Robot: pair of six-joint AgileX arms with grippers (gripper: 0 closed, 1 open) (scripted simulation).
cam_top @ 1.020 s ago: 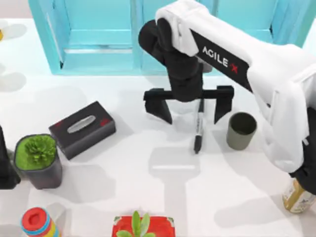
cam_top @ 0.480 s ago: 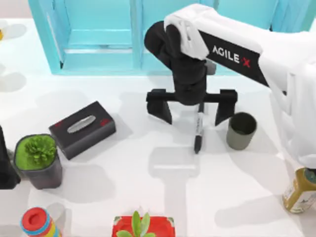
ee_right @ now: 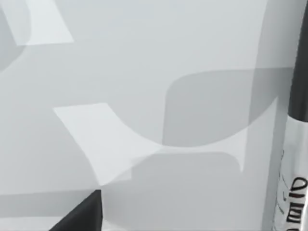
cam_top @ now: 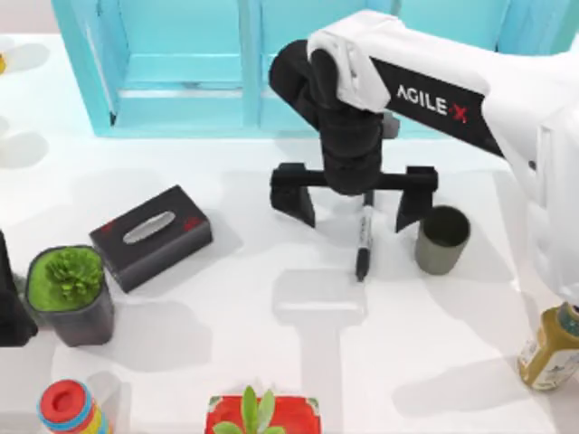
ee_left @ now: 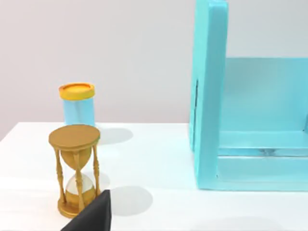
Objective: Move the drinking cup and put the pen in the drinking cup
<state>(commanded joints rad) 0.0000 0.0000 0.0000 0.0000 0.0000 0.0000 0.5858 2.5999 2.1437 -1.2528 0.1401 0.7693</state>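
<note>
The right gripper [cam_top: 355, 201] hangs over the middle of the bench [cam_top: 271, 362] with its two fingers spread wide apart, one to the left and one to the right of the pen [cam_top: 364, 237]; set so, the fingers straddle the pen across its width, which I judge to be the stance for dropping down and closing on its barrel; nothing is held between them; the pen lies flat on the bench, its long axis running near to far, tilted only a little, with one black end toward the near edge and the far end hidden under the gripper's body; which end carries the cap I cannot tell; the right wrist view shows its white printed band [ee_right: 293, 192] close by; the drinking cup [cam_top: 442, 239] stands upright just to the right of the pen, apart from it, mouth open upward, so it looks ready to receive the pen; the left arm [cam_top: 11, 298] sits parked at the bench's left edge, beside the potted plant [cam_top: 71, 294].
</note>
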